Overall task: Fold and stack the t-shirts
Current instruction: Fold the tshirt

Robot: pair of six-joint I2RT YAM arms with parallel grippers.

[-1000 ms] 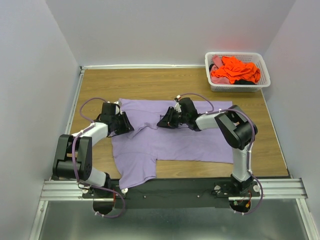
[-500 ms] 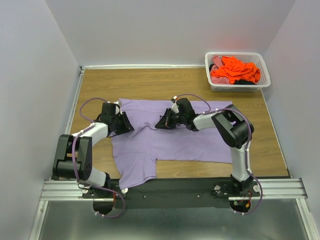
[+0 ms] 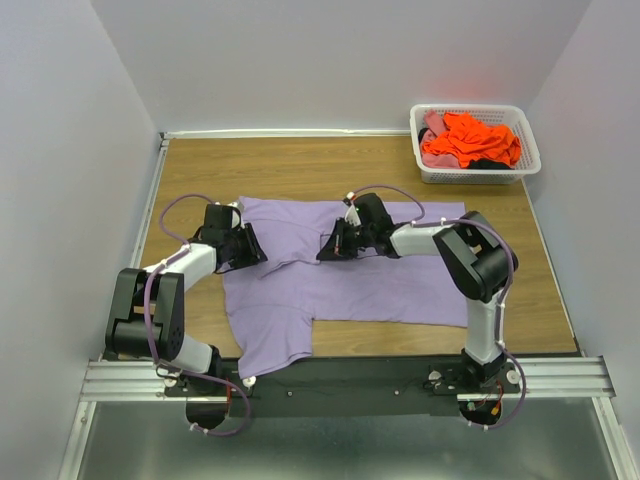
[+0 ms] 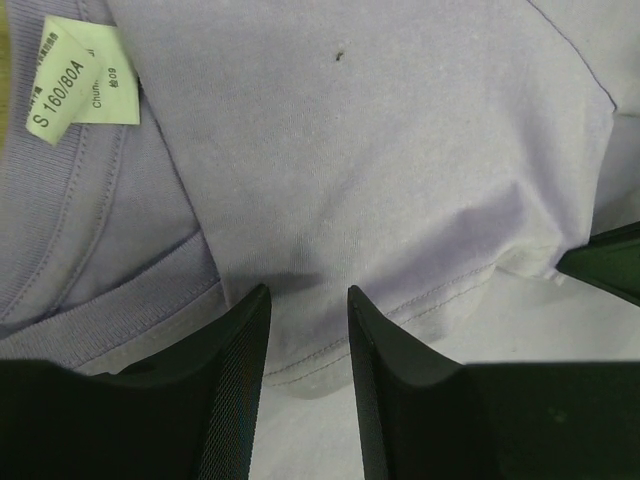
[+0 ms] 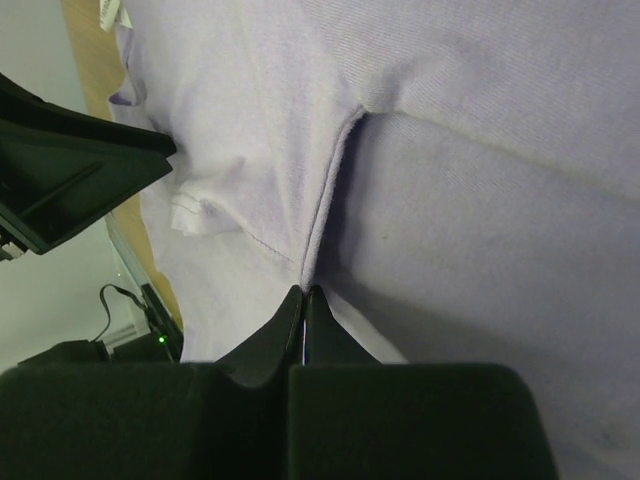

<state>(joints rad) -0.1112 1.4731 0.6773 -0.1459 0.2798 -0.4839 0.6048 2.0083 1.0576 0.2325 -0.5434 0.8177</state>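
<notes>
A large lavender t-shirt (image 3: 350,285) lies spread on the wooden table, its white neck label (image 4: 80,85) near my left gripper. The left gripper (image 4: 308,290) rests low at the shirt's left shoulder (image 3: 256,254), jaws apart, with a stitched hem lying flat in the gap. Near the shirt's top middle, my right gripper (image 3: 323,246) is shut. Its fingertips (image 5: 303,290) pinch a raised fold of the lavender cloth (image 5: 480,200). Orange (image 3: 470,140) and pink (image 3: 432,122) t-shirts are heaped in the basket.
The white lattice basket (image 3: 470,176) stands at the table's far right corner. Grey walls close in both sides and the back. The two grippers face each other closely; the left gripper's body (image 5: 70,170) shows in the right wrist view.
The right gripper's jaws have closed on the fold of the lavender t-shirt. The left arm and its jaws have not moved.
</notes>
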